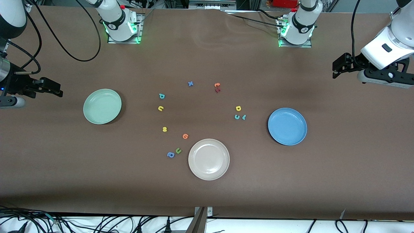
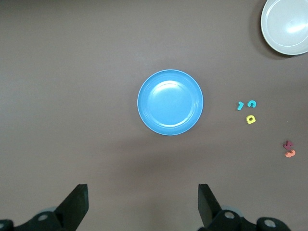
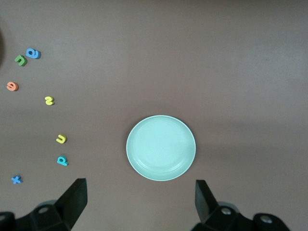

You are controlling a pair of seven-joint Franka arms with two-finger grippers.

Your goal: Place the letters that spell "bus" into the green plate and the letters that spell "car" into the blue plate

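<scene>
Both my arms wait, left tool (image 2: 142,207) spread wide over the table (image 1: 207,191) by the blue plate (image 2: 170,102), right tool (image 3: 139,204) released by the green plate (image 3: 160,147).

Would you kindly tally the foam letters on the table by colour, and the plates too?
Teal letters: 3 (b, c, r)
Yellow letters: 3 (u, s, a)
Orange letters: 2
Blue letters: 2
Green letters: 1
Dark red letters: 1
Plates: 3
Total: 15

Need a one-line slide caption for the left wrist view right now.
Open left gripper hovers over bare table by the empty blue plate; teal "c", teal "r", yellow "a" wait beside it.
</scene>
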